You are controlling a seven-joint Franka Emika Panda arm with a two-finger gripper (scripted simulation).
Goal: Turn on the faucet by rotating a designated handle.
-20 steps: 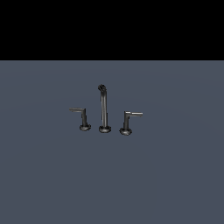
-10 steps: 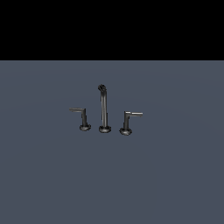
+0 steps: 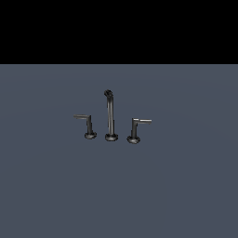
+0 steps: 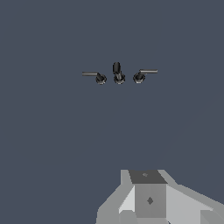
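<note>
Faucet (image 3: 110,116) set, three pieces, grey floor (image 3: 186,186); unchanged from earlier frames
Handle (image 3: 87,124) on exterior view's left of spout, twin handle (image 3: 136,129) on right; gripper (image 4: 148,199) well apart, only its grey tip end visible, jaw opening cannot be told

One spout (image 3: 110,114), two lever handles (image 3: 88,124) (image 3: 136,128), three round bases.

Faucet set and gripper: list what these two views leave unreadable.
- Gripper: the wrist view's edge cuts off the gripper's base; open or shut unknown. It is absent from the exterior view.
- Spout: seen from above in the wrist view, its height is lost.
</note>
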